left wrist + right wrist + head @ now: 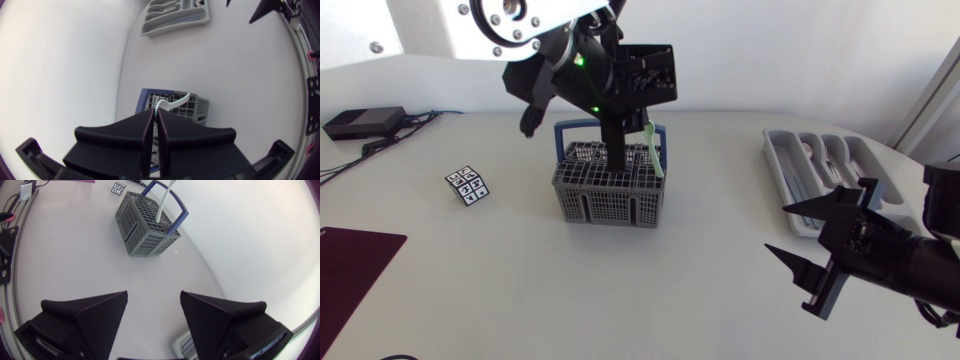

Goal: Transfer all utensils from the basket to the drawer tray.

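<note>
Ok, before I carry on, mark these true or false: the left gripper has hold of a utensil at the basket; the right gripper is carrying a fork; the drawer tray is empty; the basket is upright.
1. The left gripper is shut on a pale utensil at the basket. True.
2. The right gripper is carrying a fork. False: it is open and holds nothing, near the drawer tray.
3. The drawer tray is empty. False: cutlery lies in its compartments.
4. The basket stands upright, blue handle up. True.
</note>
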Available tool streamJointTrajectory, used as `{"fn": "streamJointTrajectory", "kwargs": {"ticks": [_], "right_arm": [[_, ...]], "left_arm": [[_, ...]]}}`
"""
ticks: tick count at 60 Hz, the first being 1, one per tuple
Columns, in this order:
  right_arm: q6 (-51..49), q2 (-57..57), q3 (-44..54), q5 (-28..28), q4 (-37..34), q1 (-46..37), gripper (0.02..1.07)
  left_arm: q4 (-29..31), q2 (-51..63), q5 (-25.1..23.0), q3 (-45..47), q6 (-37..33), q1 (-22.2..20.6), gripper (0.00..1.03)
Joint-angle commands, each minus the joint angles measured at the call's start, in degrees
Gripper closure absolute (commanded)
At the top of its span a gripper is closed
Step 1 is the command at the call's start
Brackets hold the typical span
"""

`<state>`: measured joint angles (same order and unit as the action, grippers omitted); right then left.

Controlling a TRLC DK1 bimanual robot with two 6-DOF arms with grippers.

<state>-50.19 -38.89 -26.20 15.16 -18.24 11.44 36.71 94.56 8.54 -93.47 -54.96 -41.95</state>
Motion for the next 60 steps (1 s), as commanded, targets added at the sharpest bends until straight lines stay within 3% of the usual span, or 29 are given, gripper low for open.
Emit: {"fn": "streamJointTrajectory", "kwargs": {"ticks": [1, 11, 19, 34, 46, 60], "right_arm": [[6.2, -0.5, -2.3, -2.7, 2.0, 3.9, 0.3], [15.7, -4.9, -5.5, -11.1, 4.9, 14.4, 0.3], [21.4, -9.4, -8.0, -13.3, 7.9, 18.5, 0.3], [24.6, -18.9, -8.4, -26.1, 19.6, 27.7, 0.31], [24.7, -24.0, -8.8, -29.8, 26.0, 29.4, 0.43], [24.8, -26.7, -9.5, -30.7, 28.1, 29.6, 0.63]], "left_arm": [[-0.6, -1.0, 0.7, 1.6, 10.7, -1.5, 1.0], [0.9, 0.2, 0.7, 0.7, 23.8, -3.4, 1.0], [2.3, 1.3, 0.0, 0.5, 31.4, -4.9, 1.0], [5.2, 2.9, -6.5, -1.2, 42.8, -4.8, 1.0], [6.8, 3.4, -12.3, -2.7, 47.7, -4.4, 1.0], [6.9, 3.3, -14.2, -3.1, 49.0, -3.8, 1.0]]}}
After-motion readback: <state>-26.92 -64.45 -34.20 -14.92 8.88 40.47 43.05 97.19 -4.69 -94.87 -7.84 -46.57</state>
